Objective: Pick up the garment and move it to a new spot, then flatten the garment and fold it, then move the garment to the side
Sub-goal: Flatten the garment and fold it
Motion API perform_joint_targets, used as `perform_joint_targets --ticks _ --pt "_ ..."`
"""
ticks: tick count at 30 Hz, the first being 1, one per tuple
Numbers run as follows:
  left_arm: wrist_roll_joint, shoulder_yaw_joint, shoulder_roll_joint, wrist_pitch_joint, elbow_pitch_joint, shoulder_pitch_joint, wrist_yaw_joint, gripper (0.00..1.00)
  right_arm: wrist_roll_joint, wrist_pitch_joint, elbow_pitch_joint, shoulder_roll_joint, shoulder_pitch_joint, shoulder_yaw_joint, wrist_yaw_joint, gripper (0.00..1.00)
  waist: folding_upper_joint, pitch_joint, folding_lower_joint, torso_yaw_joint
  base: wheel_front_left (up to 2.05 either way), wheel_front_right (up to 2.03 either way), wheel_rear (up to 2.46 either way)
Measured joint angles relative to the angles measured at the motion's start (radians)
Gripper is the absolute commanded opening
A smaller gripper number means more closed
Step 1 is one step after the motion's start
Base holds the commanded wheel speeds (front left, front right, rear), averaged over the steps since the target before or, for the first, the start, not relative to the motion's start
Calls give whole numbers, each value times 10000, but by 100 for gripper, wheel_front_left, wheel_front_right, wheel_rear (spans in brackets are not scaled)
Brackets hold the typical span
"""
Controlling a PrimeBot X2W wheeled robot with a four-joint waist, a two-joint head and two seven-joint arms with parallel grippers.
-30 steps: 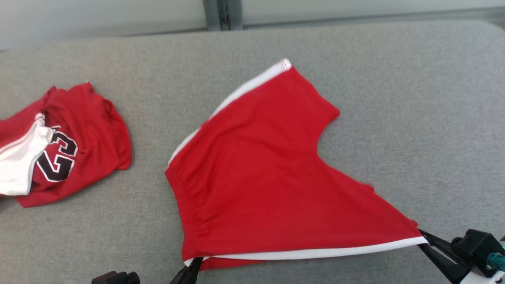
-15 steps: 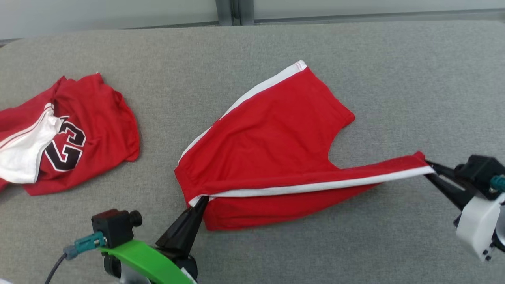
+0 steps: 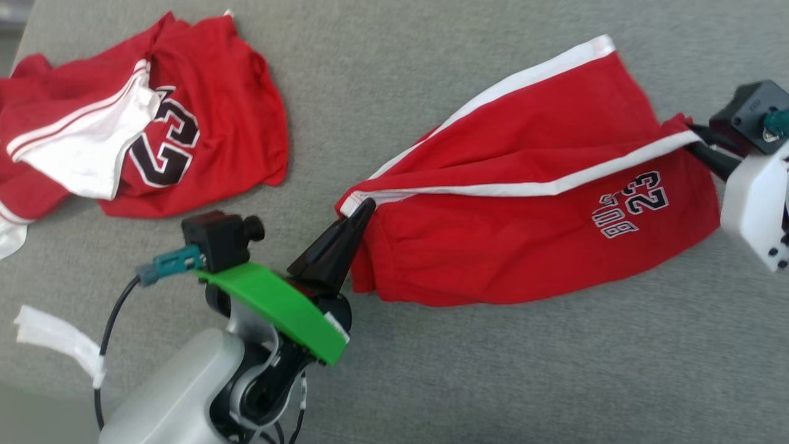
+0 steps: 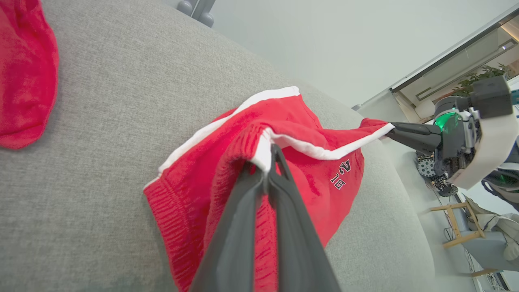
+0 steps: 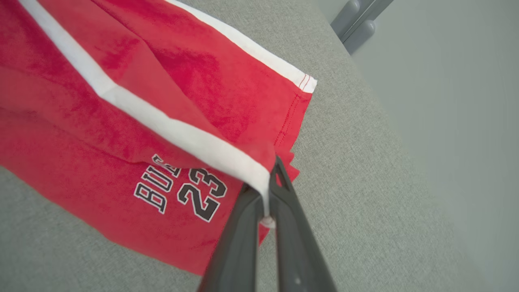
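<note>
My left claw [image 3: 365, 206] is clamped on the waistband corner of the red shorts [image 3: 524, 259], just left of the middle of the head view. My right claw [image 3: 693, 132] is clamped on the leg hem at the right edge of the frame. The white side stripe [image 3: 530, 185] runs slack and lifted between them. So the long axis of the shorts lies from centre left up toward the upper right, climbing to my right claw.

The rest of the shorts rests on the grey worktop [image 3: 493, 382], with the printed number facing up near the right claw. The far stripe [image 3: 493, 92] runs along the upper edge of the cloth. Near my left claw the two stripes almost meet, while at the right end they stand well apart.

I judge the coming move turns on that wedge. To lay stripe on stripe, my right claw has the longer way to carry its end up the frame, and my left claw need only pivot. A red jersey [image 3: 203, 123] lies well apart in the upper left.
</note>
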Motion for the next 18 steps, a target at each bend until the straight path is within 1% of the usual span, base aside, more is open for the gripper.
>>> perform_joint_targets --ticks 4,6,12,18 --pt "52 -96 -422 102 673 -557 -205 0 451 257 593 153 -1514 1035 0 0 0 567 1 459 0 0 0" --pt "48 -102 -543 98 869 -641 -244 0 623 288 821 188 -2076 1448 0 0 0 784 1 649 0 0 0" --pt "-54 52 -594 -123 1170 -670 -393 0 1120 408 1434 -19 -3568 2548 0 0 0 1232 1 1155 0 0 0" --pt "-71 90 -685 -203 1269 -693 -495 0 1546 512 1802 -169 -4544 3427 0 0 0 1422 2 1384 0 0 0"
